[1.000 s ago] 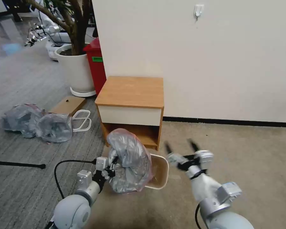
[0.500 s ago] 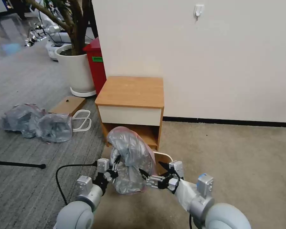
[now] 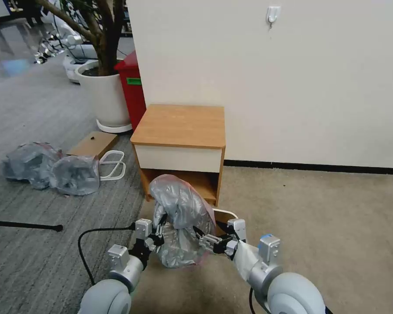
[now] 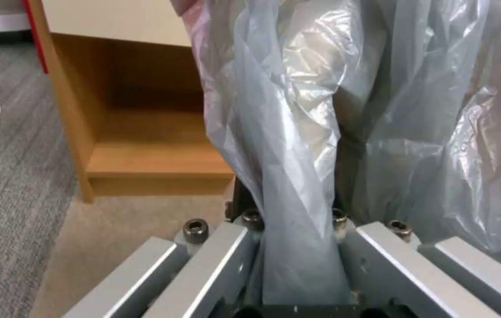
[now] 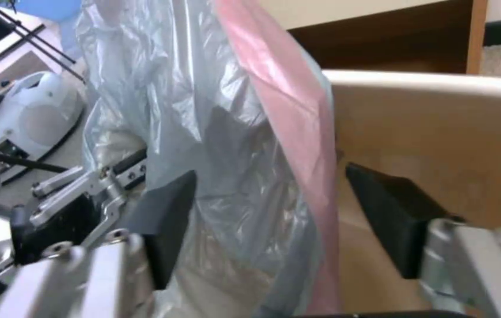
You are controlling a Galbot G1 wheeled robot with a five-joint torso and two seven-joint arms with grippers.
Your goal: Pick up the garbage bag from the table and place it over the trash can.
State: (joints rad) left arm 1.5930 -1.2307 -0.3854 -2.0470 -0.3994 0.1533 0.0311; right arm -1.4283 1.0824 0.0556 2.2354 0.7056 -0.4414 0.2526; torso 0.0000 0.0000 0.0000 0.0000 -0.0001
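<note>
Currently, garbage bag (image 3: 181, 222): held up in the air, bunched and puffed, in front of the counter's shelf niche and over the near side of the trash can; reddish-pink rim band faces the right arm.
Left claw (image 3: 158, 235): clamped on a twisted fold of the bag at its left side; in the left wrist view the grey plastic (image 4: 297, 145) runs straight down between the closed fingers.
Right claw (image 3: 204, 239): spread wide, one black pad (image 5: 165, 218) on the grey side of the bag, the other pad on the bin side, pink rim band (image 5: 286, 132) between them; not pinched yet.
Trash can (image 3: 229, 214): on the tan floor just before the counter, mostly hidden behind bag and right claw; cream rim visible (image 5: 433, 88).
Counter (image 3: 181, 124): against the wall, bare top.
Off to the left: two bulging grey bags (image 3: 48, 168) on the floor, side by side, touching.
</note>
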